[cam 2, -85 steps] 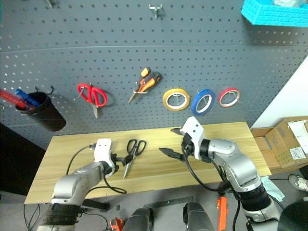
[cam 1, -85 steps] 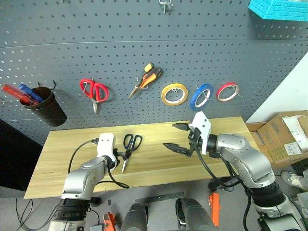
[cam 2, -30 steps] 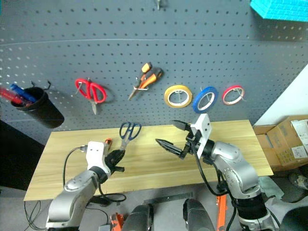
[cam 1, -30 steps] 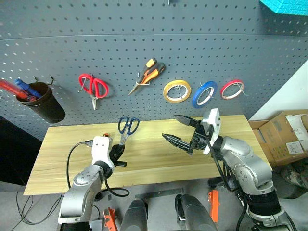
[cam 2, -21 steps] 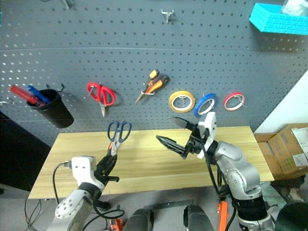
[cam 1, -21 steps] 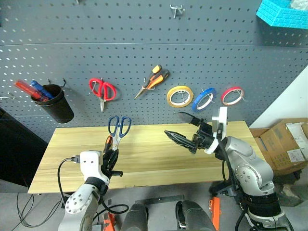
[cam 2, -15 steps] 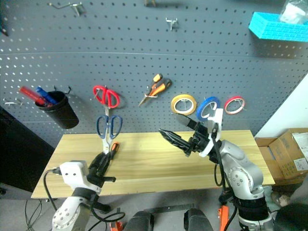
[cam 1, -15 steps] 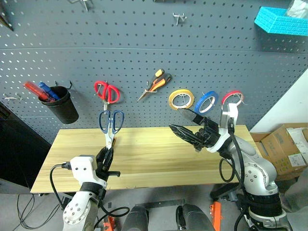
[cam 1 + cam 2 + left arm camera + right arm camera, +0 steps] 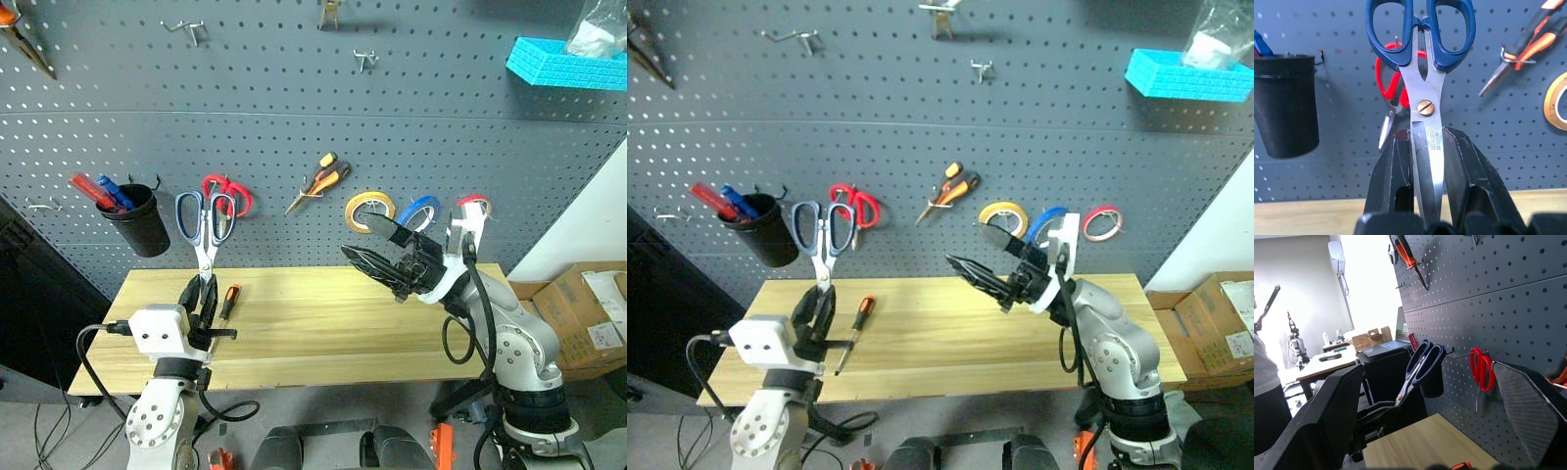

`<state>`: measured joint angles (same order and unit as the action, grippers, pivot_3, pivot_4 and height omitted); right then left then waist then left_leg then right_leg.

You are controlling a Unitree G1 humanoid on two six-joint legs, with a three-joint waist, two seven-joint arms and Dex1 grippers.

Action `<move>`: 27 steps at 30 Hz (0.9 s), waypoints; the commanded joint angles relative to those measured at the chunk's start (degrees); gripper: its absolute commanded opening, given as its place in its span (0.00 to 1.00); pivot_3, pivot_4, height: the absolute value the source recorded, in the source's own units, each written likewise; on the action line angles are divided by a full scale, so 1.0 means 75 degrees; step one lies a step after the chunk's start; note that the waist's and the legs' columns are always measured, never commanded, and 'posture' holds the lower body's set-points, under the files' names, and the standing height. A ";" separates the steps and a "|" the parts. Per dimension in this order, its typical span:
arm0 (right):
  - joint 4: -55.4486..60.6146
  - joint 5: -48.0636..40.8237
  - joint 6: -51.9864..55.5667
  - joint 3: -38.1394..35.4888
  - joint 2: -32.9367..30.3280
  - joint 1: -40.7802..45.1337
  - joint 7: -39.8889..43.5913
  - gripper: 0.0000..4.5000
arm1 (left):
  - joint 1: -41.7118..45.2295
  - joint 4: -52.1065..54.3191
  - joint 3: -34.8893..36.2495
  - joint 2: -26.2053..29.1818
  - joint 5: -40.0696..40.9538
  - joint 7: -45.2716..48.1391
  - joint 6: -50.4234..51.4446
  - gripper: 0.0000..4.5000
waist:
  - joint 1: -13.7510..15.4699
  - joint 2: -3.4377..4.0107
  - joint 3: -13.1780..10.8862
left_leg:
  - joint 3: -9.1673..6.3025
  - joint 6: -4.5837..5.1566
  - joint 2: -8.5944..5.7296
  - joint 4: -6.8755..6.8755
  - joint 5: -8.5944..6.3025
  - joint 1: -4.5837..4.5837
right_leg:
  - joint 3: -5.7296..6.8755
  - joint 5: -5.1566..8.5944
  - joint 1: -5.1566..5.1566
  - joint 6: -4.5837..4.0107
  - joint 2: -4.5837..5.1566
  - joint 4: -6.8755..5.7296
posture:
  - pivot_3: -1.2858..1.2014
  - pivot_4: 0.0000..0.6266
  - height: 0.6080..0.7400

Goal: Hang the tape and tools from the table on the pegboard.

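My left gripper is shut on the blades of the dark blue-handled scissors, held upright with the handles up, just in front of the pegboard. In the left wrist view the scissors rise between my fingers. The screwdriver lies on the table beside that gripper. The pliers and the blue tape hang on the pegboard. My right gripper stands open and empty above the table, in front of the tape rolls.
Red scissors hang right behind the held pair. A black cup hangs at the left, and yellow and red rolls hang by the blue one. Bare hooks sit higher up. A turquoise bin is at the top right.
My left gripper has lifted the scissors off the table and tipped them upright in front of the pegboard. The view has tilted upward. The right gripper stays open.
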<state>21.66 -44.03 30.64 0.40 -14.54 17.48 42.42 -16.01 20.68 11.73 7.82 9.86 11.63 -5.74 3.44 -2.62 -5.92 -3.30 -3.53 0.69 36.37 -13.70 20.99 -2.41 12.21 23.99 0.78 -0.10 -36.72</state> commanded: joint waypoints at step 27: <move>0.0258 -0.0042 -0.0153 -0.0028 0.0116 0.0283 -0.0713 1.00 | 0.1421 -0.1283 0.0274 0.0551 0.0853 0.0537 0.0469 0.11 | 0.0090 0.0012 0.0132 | 0.0001 0.0004 0.0004 -0.0005 -0.0002 -0.0016 | -0.0008 -0.0001 -0.0004 0.0000 -0.0010 -0.0018 | 0.60 0.02 1.00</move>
<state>21.34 -43.54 30.30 1.12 -13.68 18.52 37.27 -6.47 10.15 13.66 11.33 15.59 14.94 -1.59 4.12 -2.53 -4.93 -3.29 -3.50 0.72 36.33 -13.71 20.87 -2.47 12.21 23.96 0.79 -0.18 -36.85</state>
